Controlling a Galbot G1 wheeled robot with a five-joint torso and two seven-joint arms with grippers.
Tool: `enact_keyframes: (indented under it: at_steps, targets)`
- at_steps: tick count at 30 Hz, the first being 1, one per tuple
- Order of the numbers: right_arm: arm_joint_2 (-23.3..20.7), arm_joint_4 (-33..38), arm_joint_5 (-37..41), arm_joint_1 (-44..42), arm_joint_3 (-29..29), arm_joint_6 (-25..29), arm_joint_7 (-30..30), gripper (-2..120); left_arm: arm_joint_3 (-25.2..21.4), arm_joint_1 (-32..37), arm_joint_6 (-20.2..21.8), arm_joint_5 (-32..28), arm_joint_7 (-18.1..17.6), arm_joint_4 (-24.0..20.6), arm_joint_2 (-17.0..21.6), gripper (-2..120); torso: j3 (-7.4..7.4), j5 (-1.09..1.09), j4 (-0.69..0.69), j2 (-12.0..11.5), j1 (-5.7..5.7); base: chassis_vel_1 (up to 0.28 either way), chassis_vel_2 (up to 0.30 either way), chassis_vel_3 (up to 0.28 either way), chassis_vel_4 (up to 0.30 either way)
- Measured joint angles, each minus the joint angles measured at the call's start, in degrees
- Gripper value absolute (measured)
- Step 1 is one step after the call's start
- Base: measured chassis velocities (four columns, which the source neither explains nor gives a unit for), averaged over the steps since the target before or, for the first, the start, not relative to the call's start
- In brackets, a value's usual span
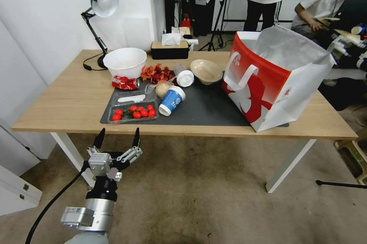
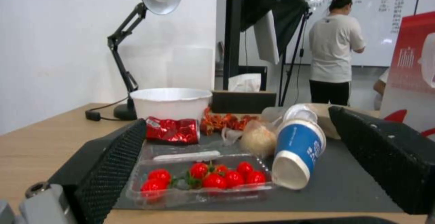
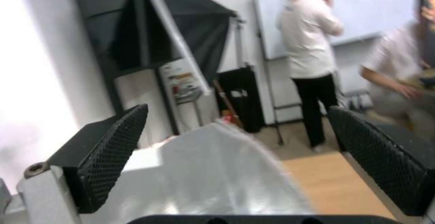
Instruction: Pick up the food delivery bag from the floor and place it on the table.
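Observation:
The food delivery bag [image 1: 267, 83], red and white with silver foil lining and white strap handles, stands upright and open on the right end of the table [image 1: 69, 98], partly on the dark grey mat [image 1: 206, 108]. My left gripper [image 1: 116, 137] hangs open and empty over the floor [image 1: 198, 194], just before the table's front edge on the left. In the left wrist view it [image 2: 238, 117] faces the table's clutter, with the bag's red face [image 2: 414, 64] at the side. My right gripper [image 3: 238, 110] is open and empty, close above the bag's foil rim [image 3: 213, 169].
On the mat and table lie a tray of cherry tomatoes [image 1: 133, 113], a tipped blue cup [image 1: 171, 100], a white bowl [image 1: 125, 61], a beige bowl [image 1: 206, 71], a tissue box [image 1: 169, 49] and a desk lamp [image 1: 97, 10]. People are behind the table.

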Motion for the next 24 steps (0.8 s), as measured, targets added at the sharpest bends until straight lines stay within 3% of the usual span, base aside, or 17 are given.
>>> enact_keyframes:
  at_steps: [8, 10, 16, 24]
  targets:
    - [4.37, 8.08, -14.71, -10.26, 2.33, 3.25, -5.16, 100, -0.42, 0.21, -0.28, -0.47, 0.61, -0.87, -0.19, 100, 0.00, 0.02, 0.01, 0.00, 0.00, 0.000, 0.000, 0.000, 0.000]
    - [7.27, 11.89, -20.61, -14.25, 2.63, 5.52, -6.02, 100, -0.57, 0.27, -0.61, -0.58, 0.97, -1.06, -0.25, 100, 0.00, 0.01, 0.01, 0.00, 0.00, 0.000, 0.000, 0.000, 0.000]
    - [10.79, 15.26, -26.34, -18.40, 2.59, 8.24, -6.43, 100, -0.70, 0.22, -0.70, -0.86, 1.06, -1.28, -0.30, 100, 0.00, 0.01, -0.01, 0.00, 0.00, 0.000, 0.000, 0.000, 0.000]
    - [18.15, 21.91, -39.97, -26.41, 0.28, 12.53, -5.04, 100, -0.80, 0.03, -0.71, -1.27, 0.92, -1.28, -0.59, 100, 0.00, 0.00, 0.02, 0.00, 0.00, 0.000, 0.000, 0.000, 0.000]
